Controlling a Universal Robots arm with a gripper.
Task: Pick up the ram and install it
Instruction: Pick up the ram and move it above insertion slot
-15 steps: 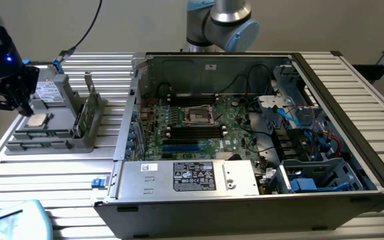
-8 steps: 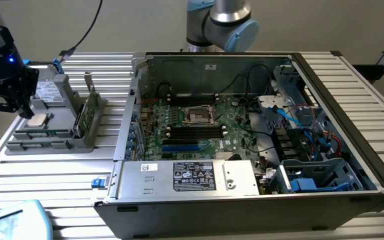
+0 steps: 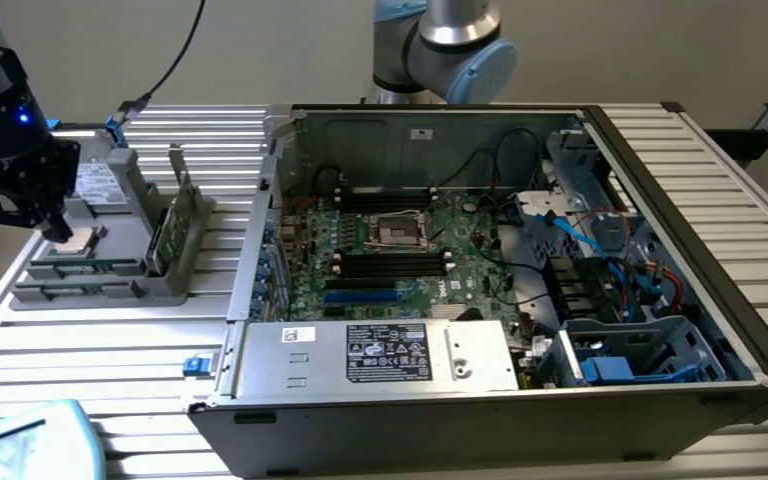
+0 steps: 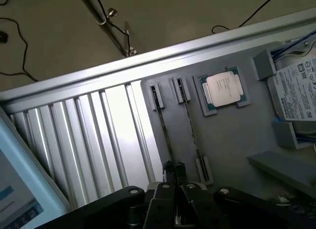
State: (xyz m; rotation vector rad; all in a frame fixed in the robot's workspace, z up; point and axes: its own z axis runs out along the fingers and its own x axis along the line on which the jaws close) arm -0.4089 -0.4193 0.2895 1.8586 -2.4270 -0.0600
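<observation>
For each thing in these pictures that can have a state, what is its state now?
Black gripper: shut, holding nothing, above the grey holder tray.
Long green ram stick: standing on edge in a tray slot, not picked up.
Square silver processor chip: lying flat in its tray recess.
Silver labelled drive: seated in the tray.
Black computer case: open, side panel off.

Robotics lab or test cell. Evidence: industrial arm (image 3: 440, 40) at the far edge of a slatted aluminium table (image 3: 117, 350). Open PC case (image 3: 491, 300) lies on it, motherboard exposed. Grey parts jig (image 3: 91, 275) alongside. Loose cable (image 3: 181, 50) trailing. Plain floor (image 4: 49, 21).
</observation>
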